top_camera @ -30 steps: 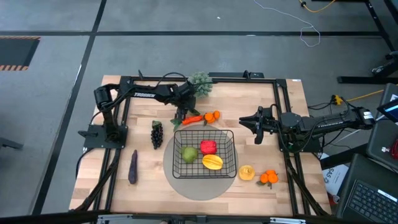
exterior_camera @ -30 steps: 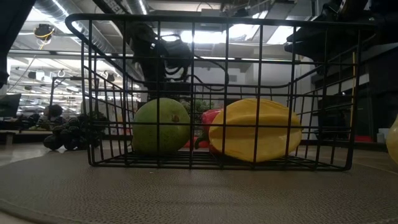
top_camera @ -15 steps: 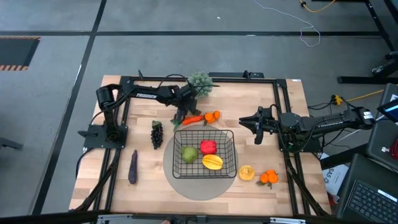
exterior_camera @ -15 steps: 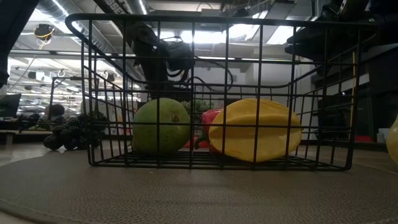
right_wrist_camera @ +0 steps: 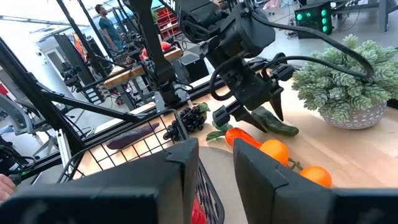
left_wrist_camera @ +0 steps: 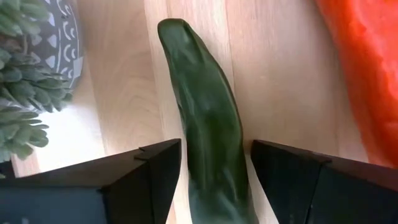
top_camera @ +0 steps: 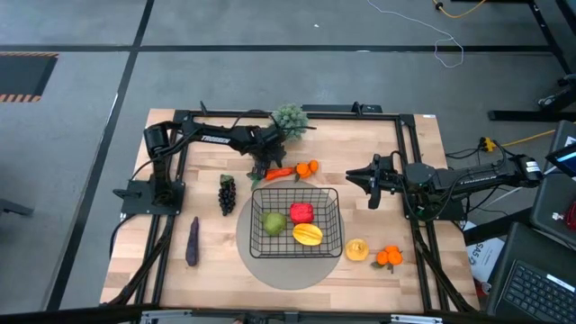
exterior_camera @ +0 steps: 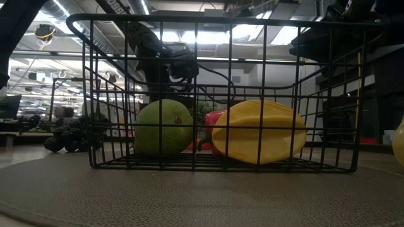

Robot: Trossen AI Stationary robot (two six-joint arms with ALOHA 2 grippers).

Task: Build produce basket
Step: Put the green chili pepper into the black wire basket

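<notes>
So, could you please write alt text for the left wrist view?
A dark green cucumber lies on the wooden table between the left gripper's open fingers. A potted plant and an orange carrot flank it.

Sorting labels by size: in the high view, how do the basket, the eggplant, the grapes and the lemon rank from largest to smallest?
1. The basket, by far the largest.
2. The eggplant, long and thin.
3. The grapes, a shorter, wider bunch; close to the eggplant, so this order is unsure.
4. The lemon, smallest.
</notes>
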